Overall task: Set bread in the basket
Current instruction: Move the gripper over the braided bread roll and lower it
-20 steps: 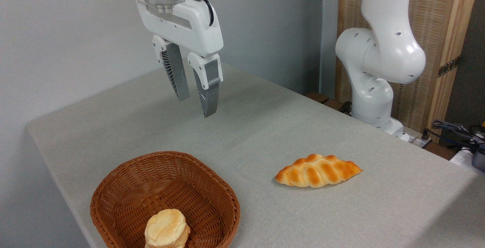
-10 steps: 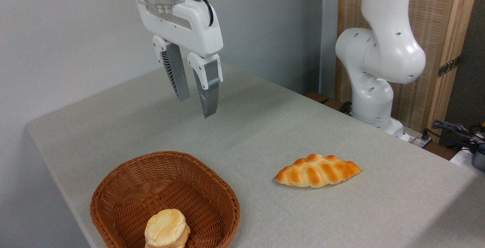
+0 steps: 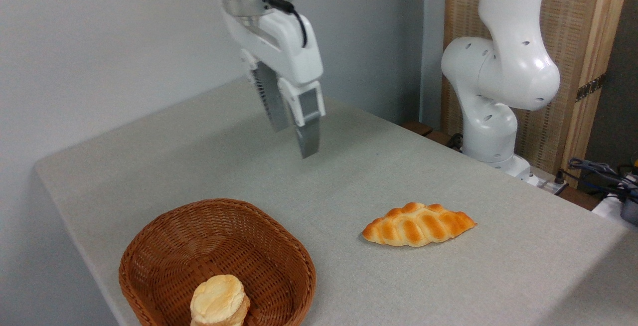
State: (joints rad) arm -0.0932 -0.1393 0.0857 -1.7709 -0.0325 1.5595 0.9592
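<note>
One bread (image 3: 418, 224) lies flat on the table (image 3: 199, 156), right of the basket (image 3: 164, 246) and well apart from it. Its long side runs left to right, with the right tip a bit higher in the picture. The gripper (image 3: 294, 139) hangs high, empty, fingers wide apart, likely ready to reach the bread. A round biscuit (image 3: 219, 300) sits in the basket.
</note>
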